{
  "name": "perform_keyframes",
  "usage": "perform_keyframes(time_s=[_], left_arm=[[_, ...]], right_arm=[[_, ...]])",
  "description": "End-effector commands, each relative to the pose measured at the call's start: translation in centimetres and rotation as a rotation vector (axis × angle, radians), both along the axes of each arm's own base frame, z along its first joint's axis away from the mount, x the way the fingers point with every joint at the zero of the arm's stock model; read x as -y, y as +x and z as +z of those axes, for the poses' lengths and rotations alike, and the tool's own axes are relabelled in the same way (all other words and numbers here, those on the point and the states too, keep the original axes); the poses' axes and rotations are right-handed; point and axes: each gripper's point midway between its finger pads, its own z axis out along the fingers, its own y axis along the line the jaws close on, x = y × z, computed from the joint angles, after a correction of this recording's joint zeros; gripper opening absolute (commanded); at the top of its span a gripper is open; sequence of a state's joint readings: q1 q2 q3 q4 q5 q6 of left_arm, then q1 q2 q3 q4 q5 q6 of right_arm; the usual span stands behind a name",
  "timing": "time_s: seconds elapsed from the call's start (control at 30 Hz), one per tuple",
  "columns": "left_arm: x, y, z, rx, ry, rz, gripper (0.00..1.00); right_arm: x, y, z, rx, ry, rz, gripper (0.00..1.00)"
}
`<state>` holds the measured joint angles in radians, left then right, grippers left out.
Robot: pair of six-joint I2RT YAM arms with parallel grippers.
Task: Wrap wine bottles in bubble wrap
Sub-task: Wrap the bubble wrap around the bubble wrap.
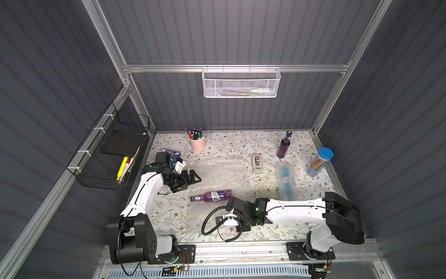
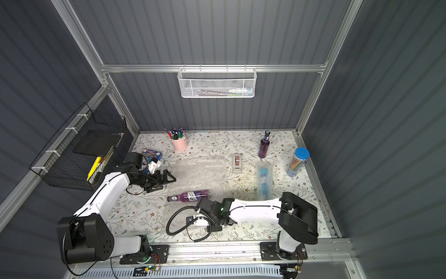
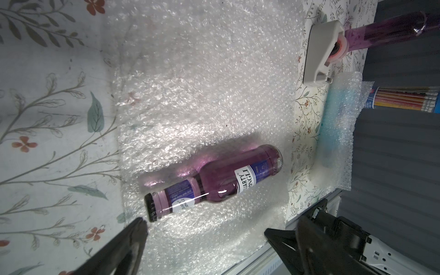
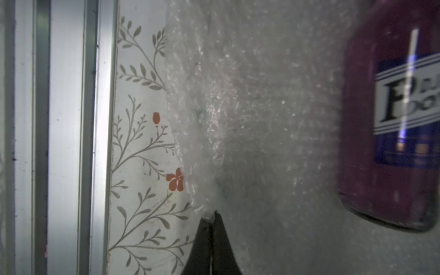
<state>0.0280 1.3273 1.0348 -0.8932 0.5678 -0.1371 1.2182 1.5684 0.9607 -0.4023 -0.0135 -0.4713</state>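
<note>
Slip is my worry: right gripper [image 4: 212, 215] is clenched on the wrap [image 4: 250, 107] at its thin near edge, left gripper [image 1: 196, 177] released. A quick fold could tear free, or roll off the bottle [image 1: 211, 195] lying on it.

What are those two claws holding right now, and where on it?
The right gripper is shut on the bubble wrap, pinching the sheet's edge on the robot's side. The left gripper is open and holds nothing.

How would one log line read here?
right gripper: shut on bubble wrap | left gripper: open | purple bottle: lying on wrap
</note>
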Motion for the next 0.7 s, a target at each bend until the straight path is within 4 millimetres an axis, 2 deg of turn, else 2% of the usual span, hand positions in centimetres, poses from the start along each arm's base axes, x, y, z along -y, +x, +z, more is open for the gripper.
perform_keyframes(time_s=[0.0, 0.2, 0.33, 0.43, 0.53, 0.67], left_arm=[[-0.3, -0.4, 2.8, 0.055, 0.030, -0.026, 0.99], [-0.2, -1.1, 5.2, 0.074, 0.026, -0.016, 0.99], [0.4, -2.6, 6.0, 0.035, 0.025, -0.037, 0.99], [0.6, -3.6, 6.5, 0.034, 0.016, -0.032, 0.99], [1.3, -4.4, 6.1, 0.002, -0.010, -0.035, 0.96], [2.3, -4.5, 5.8, -0.007, -0.042, -0.042, 0.90]], right_arm=[[-1.2, 1.7, 3.5, -0.043, 0.112, -0.067, 0.00], [-1.6, 6.3, 5.0, -0.081, 0.160, -0.182, 0.00], [-1.7, 9.4, 4.9, -0.113, 0.166, -0.252, 0.00], [-1.4, 11.4, 4.2, -0.143, 0.165, -0.310, 0.00], [-1.1, 13.0, 3.2, -0.182, 0.162, -0.359, 0.00], [-0.9, 14.5, 1.9, -0.216, 0.151, -0.402, 0.00]])
